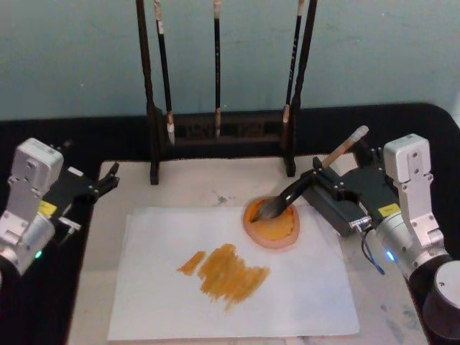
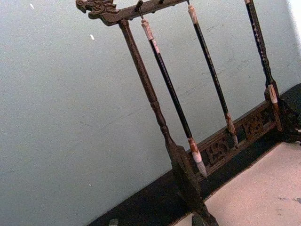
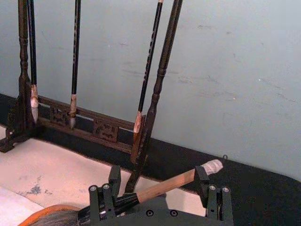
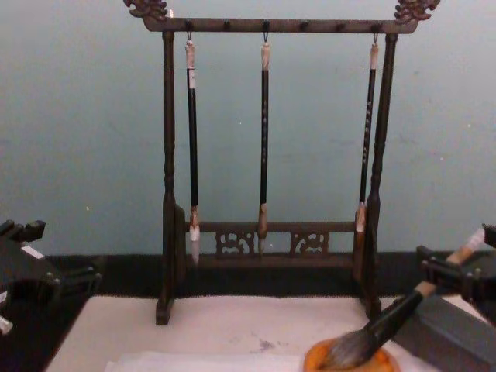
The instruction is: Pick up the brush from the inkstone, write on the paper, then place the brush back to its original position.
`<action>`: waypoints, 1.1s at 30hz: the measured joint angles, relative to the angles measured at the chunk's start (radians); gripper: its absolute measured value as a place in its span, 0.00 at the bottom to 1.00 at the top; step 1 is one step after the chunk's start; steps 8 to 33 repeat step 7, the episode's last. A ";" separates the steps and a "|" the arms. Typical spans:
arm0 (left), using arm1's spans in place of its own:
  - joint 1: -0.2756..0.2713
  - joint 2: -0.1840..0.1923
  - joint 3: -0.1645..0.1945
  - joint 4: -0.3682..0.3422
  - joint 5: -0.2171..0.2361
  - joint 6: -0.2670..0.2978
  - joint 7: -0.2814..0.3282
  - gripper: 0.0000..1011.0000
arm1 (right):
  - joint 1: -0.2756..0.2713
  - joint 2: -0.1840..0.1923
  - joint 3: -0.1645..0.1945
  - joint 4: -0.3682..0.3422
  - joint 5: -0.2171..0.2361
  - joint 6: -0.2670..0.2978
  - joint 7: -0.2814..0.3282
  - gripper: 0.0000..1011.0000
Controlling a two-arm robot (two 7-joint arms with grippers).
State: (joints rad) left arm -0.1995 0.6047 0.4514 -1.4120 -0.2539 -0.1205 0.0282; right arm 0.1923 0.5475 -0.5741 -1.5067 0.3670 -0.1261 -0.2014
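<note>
Head view: brush [image 1: 305, 181] lies between the spread right gripper [image 1: 336, 172], bristles on inkstone [image 1: 272, 224].

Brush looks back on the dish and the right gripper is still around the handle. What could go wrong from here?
1. The brush lies tilted, bristles in the inkstone, handle between the open fingers of the right gripper; pulling back crookedly could snag it and roll it out.
2. A dragged brush could tip the inkstone, whose edge overlaps the paper, and stain it.
3. The brush rack stands close behind.
</note>
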 joint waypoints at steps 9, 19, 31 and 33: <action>0.000 0.000 0.000 0.000 0.000 0.000 0.000 1.00 | 0.000 0.000 0.000 0.000 0.000 0.000 0.000 0.99; 0.000 0.000 0.000 0.000 0.000 0.000 0.000 1.00 | 0.000 0.000 0.000 0.000 0.000 0.000 0.000 0.99; 0.000 0.000 0.000 0.000 0.000 0.000 0.000 1.00 | 0.000 0.000 0.000 0.000 0.000 0.000 0.000 0.99; 0.000 0.000 0.000 0.000 0.000 0.000 0.000 1.00 | 0.000 0.000 0.000 0.000 0.000 0.000 0.000 0.99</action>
